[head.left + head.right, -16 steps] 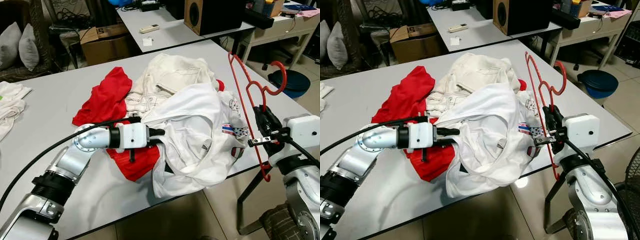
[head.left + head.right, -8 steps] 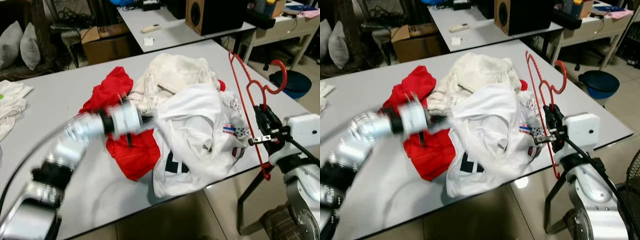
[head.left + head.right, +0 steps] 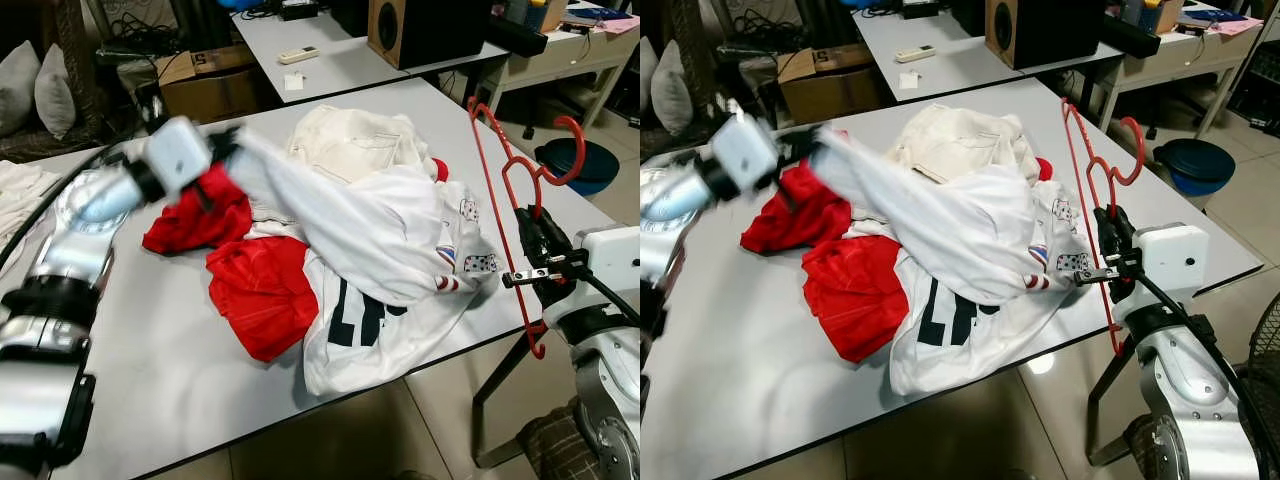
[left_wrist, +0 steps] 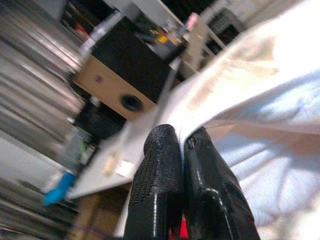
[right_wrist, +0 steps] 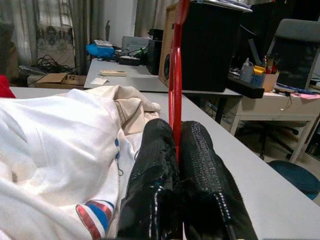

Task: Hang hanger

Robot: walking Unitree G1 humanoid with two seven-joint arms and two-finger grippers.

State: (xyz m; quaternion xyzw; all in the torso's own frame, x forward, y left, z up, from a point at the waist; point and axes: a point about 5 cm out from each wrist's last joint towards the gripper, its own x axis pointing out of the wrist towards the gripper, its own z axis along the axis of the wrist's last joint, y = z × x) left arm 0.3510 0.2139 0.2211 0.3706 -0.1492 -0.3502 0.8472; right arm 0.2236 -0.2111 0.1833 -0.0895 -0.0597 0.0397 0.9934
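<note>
A red hanger (image 5: 177,60) stands upright at the table's right edge, its shoulder near the hook pinched in my shut right gripper (image 3: 528,225). A white T-shirt (image 3: 385,235) with dark printed numbers lies spread over the middle of the grey table (image 3: 150,370). My left gripper (image 3: 225,140) is shut on a fold of it, with its fingertips (image 4: 172,145) pressed together on the cloth. That fold is stretched up toward the far left. A red garment (image 3: 262,300) lies under the shirt's left side. A cream jacket (image 3: 350,140) lies behind it.
White clothes (image 3: 20,195) lie at the table's left edge. Behind stands a second table with a remote (image 3: 299,56) and a black speaker box (image 3: 425,30). A cardboard box (image 3: 205,80) sits on the floor. A blue bin (image 3: 585,160) and a desk are at the right.
My left gripper has swung up and to the far left, dragging the white shirt's fold with it and baring the dark print. The right gripper with the hanger has barely moved.
</note>
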